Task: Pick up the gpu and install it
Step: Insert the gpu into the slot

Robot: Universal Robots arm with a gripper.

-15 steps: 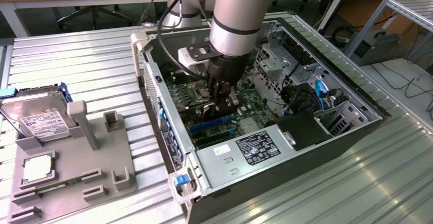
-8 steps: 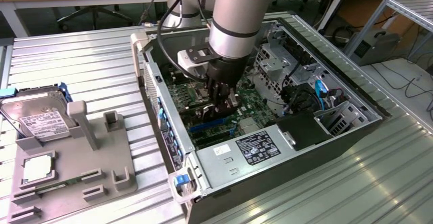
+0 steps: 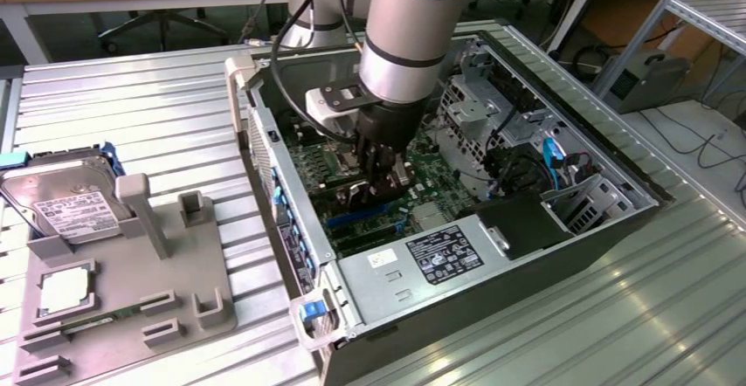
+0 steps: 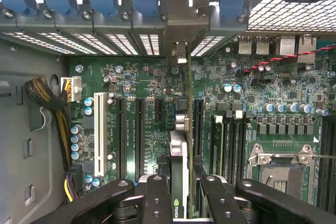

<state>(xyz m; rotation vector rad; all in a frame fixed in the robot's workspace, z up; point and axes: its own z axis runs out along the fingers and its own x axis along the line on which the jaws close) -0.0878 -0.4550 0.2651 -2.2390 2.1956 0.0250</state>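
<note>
Two fingers of the gripper are clamping the gpu by its flat faces, holding it on edge inside the open computer case. Its long axis is running parallel to the black expansion slots, with the far end pointing toward the rear grille. It seems to be hanging directly over one slot, though I cannot tell whether its edge is touching.

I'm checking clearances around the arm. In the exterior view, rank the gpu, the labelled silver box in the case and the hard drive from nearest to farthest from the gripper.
1. gpu, clamped in the gripper, inside the case.
2. labelled silver box, in the case's near corner.
3. hard drive, outside the case, far on the exterior view's left.
</note>
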